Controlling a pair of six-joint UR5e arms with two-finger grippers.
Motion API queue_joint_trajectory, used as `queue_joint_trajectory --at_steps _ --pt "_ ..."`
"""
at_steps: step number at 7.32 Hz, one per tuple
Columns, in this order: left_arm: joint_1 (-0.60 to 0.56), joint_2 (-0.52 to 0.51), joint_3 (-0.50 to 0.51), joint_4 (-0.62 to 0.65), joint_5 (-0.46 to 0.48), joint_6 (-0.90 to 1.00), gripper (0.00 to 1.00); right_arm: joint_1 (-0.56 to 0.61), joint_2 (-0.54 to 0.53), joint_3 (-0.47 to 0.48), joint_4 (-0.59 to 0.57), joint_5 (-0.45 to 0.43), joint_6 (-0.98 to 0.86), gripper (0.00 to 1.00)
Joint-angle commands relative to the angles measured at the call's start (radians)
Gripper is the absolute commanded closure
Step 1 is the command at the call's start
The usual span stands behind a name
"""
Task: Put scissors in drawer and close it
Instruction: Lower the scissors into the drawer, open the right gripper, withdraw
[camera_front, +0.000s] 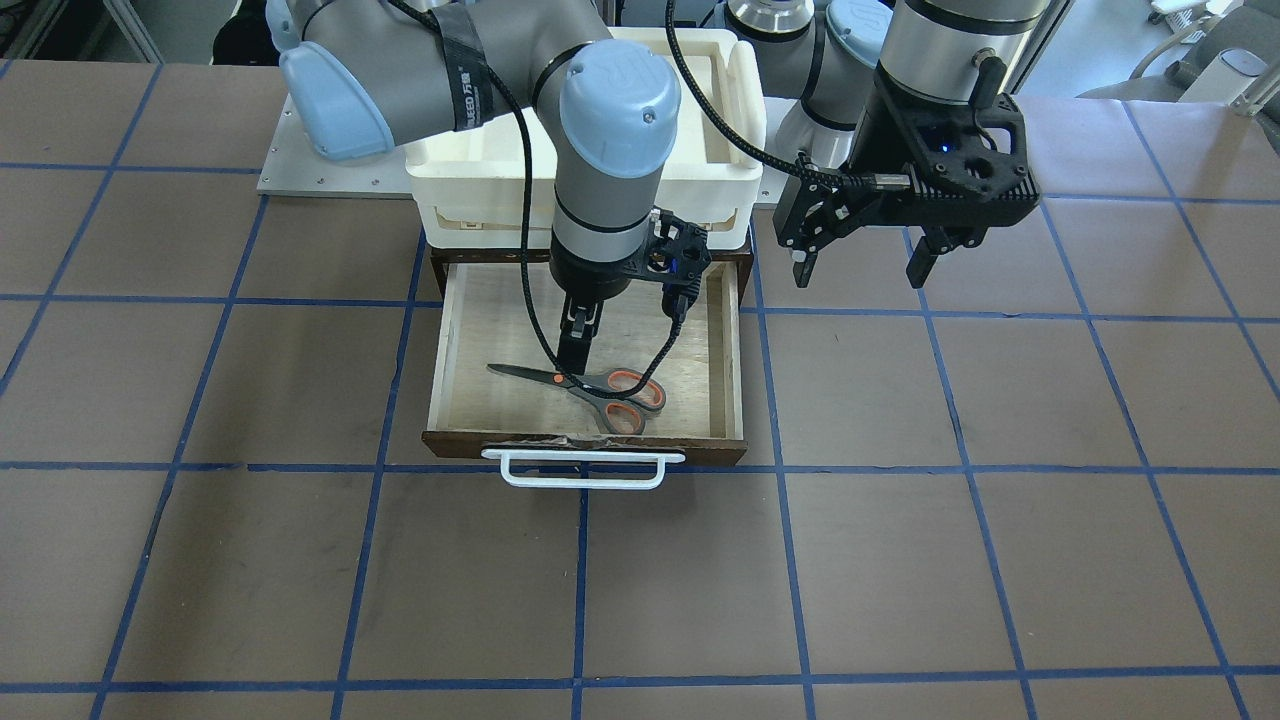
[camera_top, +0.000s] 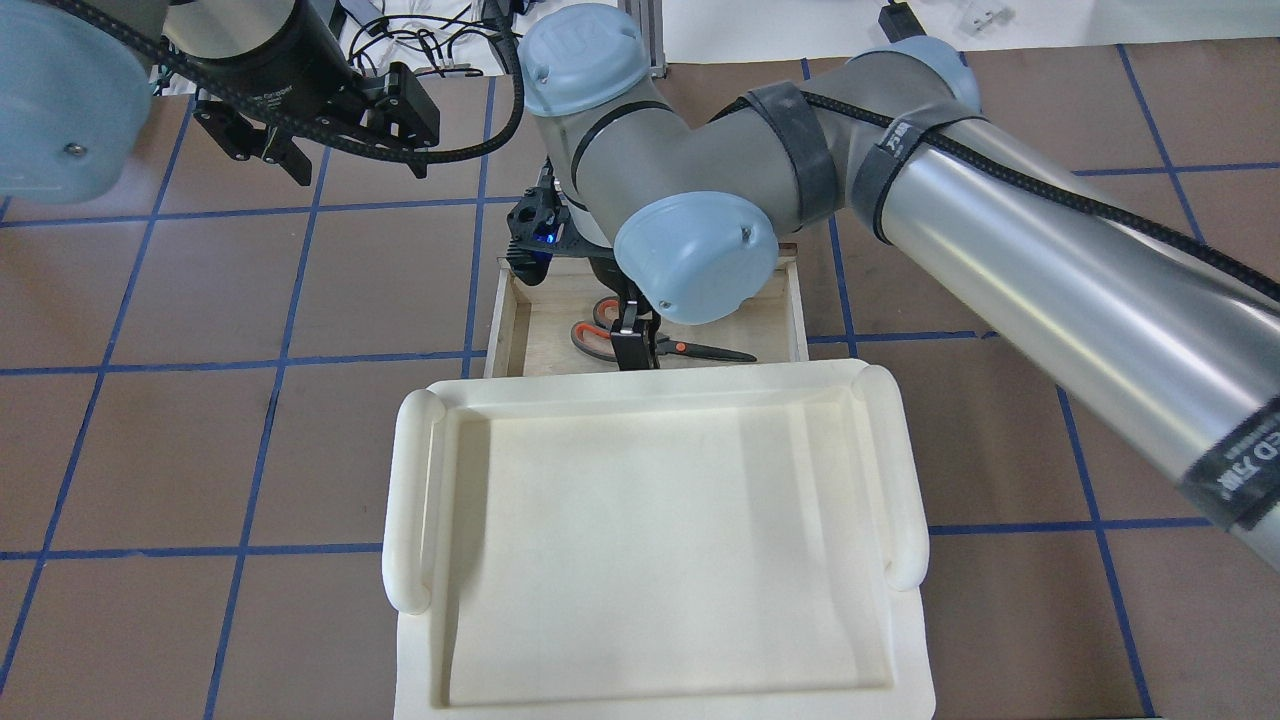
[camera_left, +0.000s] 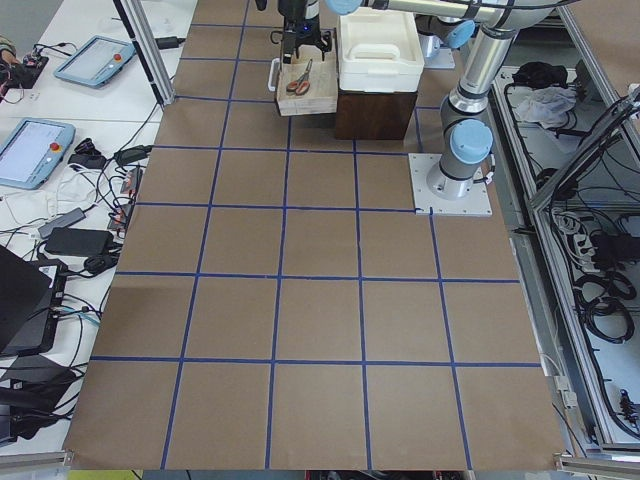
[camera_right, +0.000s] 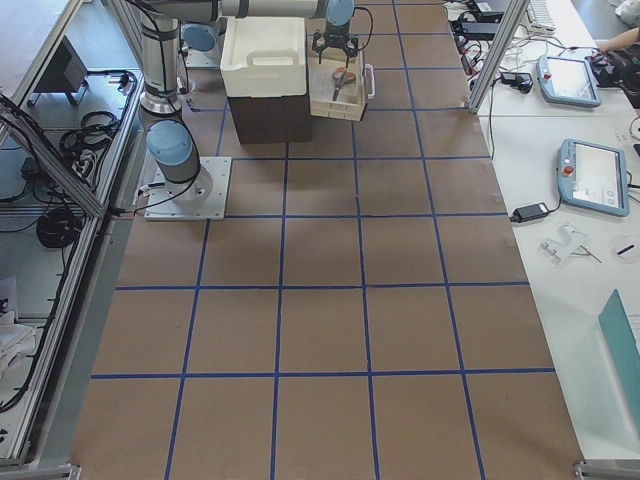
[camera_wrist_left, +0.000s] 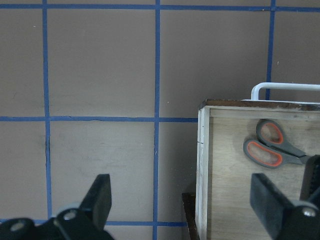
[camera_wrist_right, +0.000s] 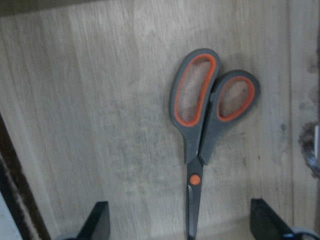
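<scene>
The scissors (camera_front: 612, 390), grey handles lined orange, lie flat on the floor of the open wooden drawer (camera_front: 440, 370), near its front with the white bar handle (camera_front: 583, 470). My right gripper (camera_front: 577, 350) hangs straight over the scissors' pivot. In the right wrist view its fingers (camera_wrist_right: 97, 222) stand wide apart on either side of the scissors (camera_wrist_right: 200, 115), not touching them. My left gripper (camera_front: 862, 268) is open and empty, above the table beside the drawer. The left wrist view shows the drawer's corner (camera_wrist_left: 220, 165) and the scissors' handles (camera_wrist_left: 270, 147).
A white plastic tray (camera_top: 650, 520) sits on the dark cabinet (camera_left: 375, 115) that the drawer slides out of. The brown table with blue grid lines (camera_front: 900, 560) spreads around it. The right arm's cable (camera_front: 530, 300) loops above the drawer.
</scene>
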Motion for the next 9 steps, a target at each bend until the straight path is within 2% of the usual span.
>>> queue_joint_trajectory --at_steps 1,3,5,6,9 --pt "0.0 -0.001 0.0 0.0 0.0 0.0 0.0 -0.068 -0.071 0.001 -0.005 -0.002 0.211 0.0" --pt "0.0 -0.001 0.0 0.0 0.0 -0.005 0.0 -0.208 -0.132 0.001 -0.008 0.016 0.455 0.0" --pt "0.0 -0.001 0.0 0.0 0.0 -0.009 0.0 -0.325 -0.207 0.007 -0.025 -0.002 0.606 0.0" --pt "0.0 0.0 0.0 0.002 0.003 -0.005 0.0 -0.357 -0.244 0.016 0.012 -0.002 0.688 0.0" --pt "-0.006 -0.003 -0.014 0.011 0.002 -0.009 0.0 -0.376 -0.255 0.018 0.052 -0.002 0.752 0.0"
